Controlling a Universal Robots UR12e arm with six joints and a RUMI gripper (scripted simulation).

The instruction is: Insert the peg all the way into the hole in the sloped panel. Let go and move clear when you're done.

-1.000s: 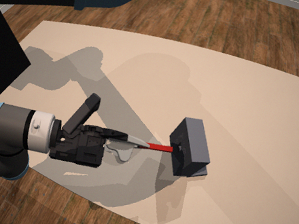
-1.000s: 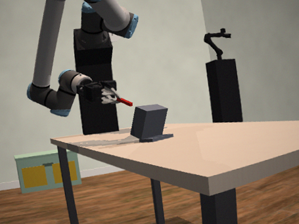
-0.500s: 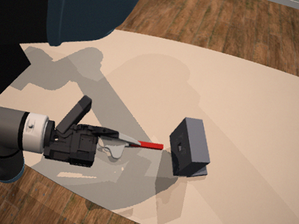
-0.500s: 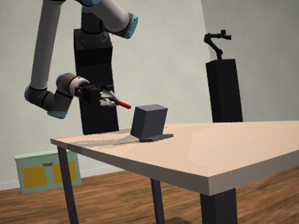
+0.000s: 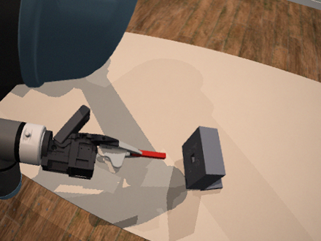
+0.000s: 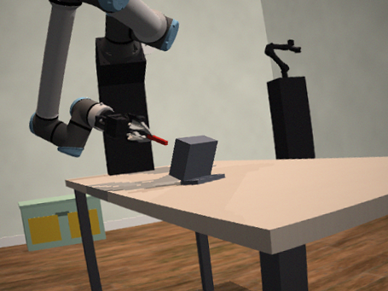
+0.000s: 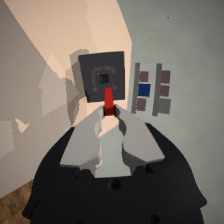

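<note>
Gripper (image 5: 130,153) clamps the red peg (image 5: 153,154), which points right and down toward the sloped panel (image 5: 194,161) but stops short of it, held in the air. To its right, the hole (image 5: 192,157) waits. Best approach, I judge: keep the peg square to the panel and advance slowly along its axis.

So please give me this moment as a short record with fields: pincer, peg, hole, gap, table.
pincer: shut on the red peg
peg: held in the air, pointing at the panel, not yet in
panel: dark sloped block face, standing on the table
hole: small square, in line with the peg tip in the wrist view
gap: peg tip and panel apart
table: beige top
</note>
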